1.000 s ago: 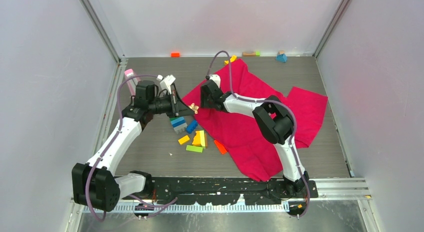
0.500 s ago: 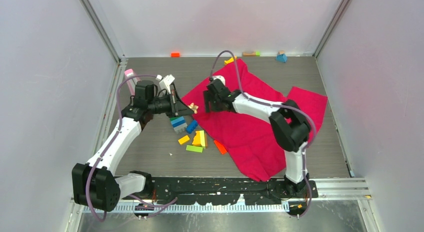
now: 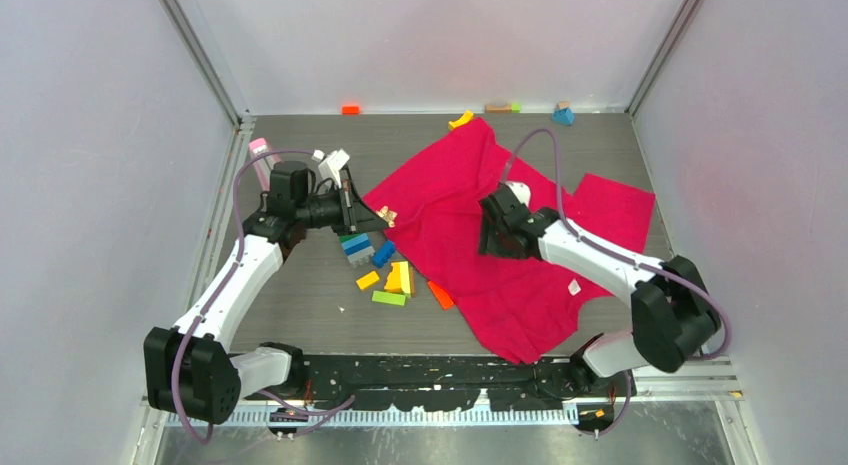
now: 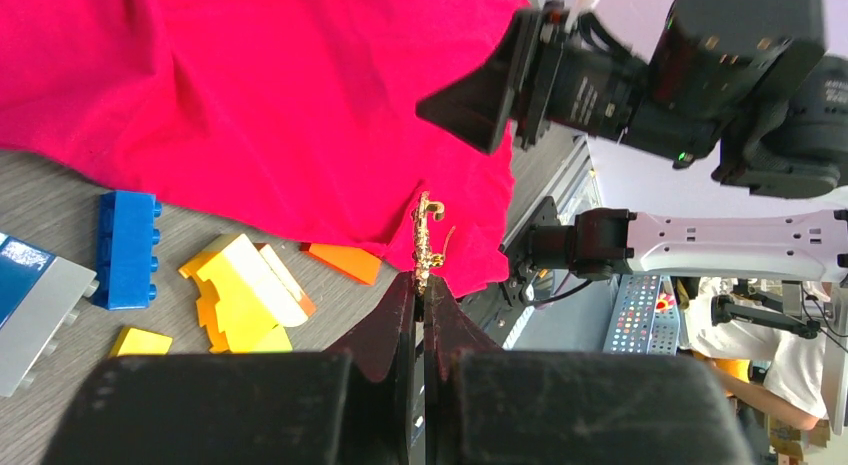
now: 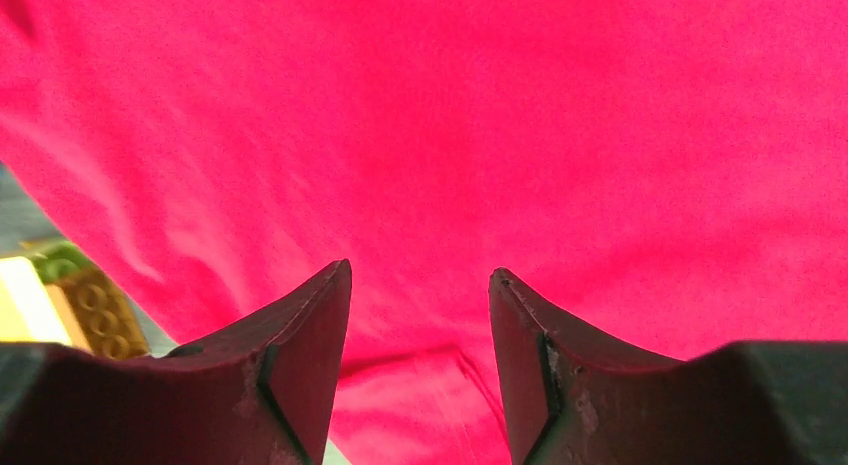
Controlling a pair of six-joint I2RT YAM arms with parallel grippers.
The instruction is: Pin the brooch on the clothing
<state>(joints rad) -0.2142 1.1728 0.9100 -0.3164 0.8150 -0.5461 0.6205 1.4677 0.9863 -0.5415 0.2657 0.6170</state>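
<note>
gold brooch [image 4: 428, 240] in closed left gripper [image 4: 421, 285]

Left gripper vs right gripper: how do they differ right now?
Left gripper is shut; right gripper is open. Left gripper pinches the brooch; right gripper holds nothing. Left gripper sits at the shirt edge beside the toy blocks; right gripper is over the shirt's middle. Both are the same dark two-finger type.

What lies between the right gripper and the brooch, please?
Only shirt fabric lies between right gripper and brooch, clearest in the top view.
</note>
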